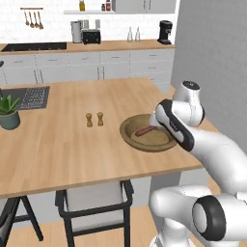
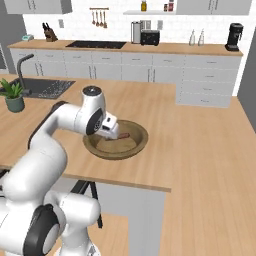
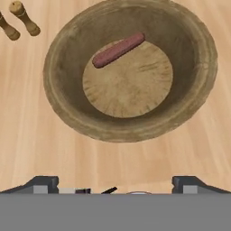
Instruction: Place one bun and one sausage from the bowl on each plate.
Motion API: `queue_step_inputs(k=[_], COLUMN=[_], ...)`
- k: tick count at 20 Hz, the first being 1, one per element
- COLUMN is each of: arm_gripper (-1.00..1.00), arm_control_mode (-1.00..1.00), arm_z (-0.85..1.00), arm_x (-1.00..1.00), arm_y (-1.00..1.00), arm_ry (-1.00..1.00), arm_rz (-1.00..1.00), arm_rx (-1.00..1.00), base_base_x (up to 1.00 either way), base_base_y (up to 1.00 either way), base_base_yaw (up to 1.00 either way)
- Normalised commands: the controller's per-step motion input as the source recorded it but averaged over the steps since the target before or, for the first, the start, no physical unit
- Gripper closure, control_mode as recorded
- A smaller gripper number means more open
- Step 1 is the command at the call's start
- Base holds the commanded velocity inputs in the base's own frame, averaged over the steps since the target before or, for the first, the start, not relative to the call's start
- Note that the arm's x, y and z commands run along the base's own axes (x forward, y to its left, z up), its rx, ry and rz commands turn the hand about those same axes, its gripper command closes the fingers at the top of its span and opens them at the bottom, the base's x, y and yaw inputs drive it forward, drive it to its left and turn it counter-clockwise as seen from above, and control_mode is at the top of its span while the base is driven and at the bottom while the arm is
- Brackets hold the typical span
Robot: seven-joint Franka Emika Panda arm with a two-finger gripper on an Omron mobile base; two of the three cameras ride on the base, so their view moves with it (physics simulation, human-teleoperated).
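A broad wooden bench [image 1: 72, 144] with a pale, warm grain carries the scene, its near edge running across the left base view above a dark-framed chair [image 1: 94, 205] tucked under it. Near the bench's right end sits the bowl [image 3: 67, 103], wide, shallow and dark brown with a lighter flat floor; one sausage [image 3: 118, 49] lies inside, at the edge of that floor where the wall starts to rise, touching nothing but the bowl. The pincer [image 3: 115, 184] hangs above the bowl's near rim with its two dark tips set wide apart and nothing between them. Just beside the bowl, toward the middle of the bench, stand two small brown shakers [image 1: 94, 119], upright and close together. At the bench's far left a green potted plant [image 1: 8, 112] sits next to a dark sink [image 2: 42, 87] with a curved tap [image 2: 22, 67]. Behind, a second counter [image 1: 120, 46] runs along a white tiled wall over pale grey cabinets, bearing a black cooktop [image 1: 34, 47], a toaster [image 1: 91, 36], a black coffee machine [image 1: 165, 32] and two bottles [image 1: 133, 34]; utensils [image 1: 33, 19] hang from a rail above, and in the right base view a knife block [image 2: 48, 32] stands at that counter's left end. The floor [image 2: 210, 165] is light wooden boards.
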Motion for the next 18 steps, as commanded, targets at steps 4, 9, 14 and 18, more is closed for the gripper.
queue_step_inputs(k=[4, 9, 14, 18], arm_gripper=[-1.0, -1.0, -1.0, -1.0], arm_control_mode=[-1.0, -1.0, -1.0, -1.0], arm_z=[-0.13, -0.3, -0.67, -0.63], arm_x=[1.0, 0.9, 0.56, 0.32], arm_y=[0.0, 0.0, 0.0, 0.0], arm_ry=[0.0, 0.0, 0.0, 0.0], arm_rz=[-0.06, -0.01, -0.06, -0.1], arm_rx=[0.01, 0.01, 0.0, 0.0], base_base_x=[0.0, 0.0, 0.0, 0.0], base_base_y=[0.0, 0.0, 0.0, 0.0], base_base_yaw=[0.0, 0.0, 0.0, 0.0])
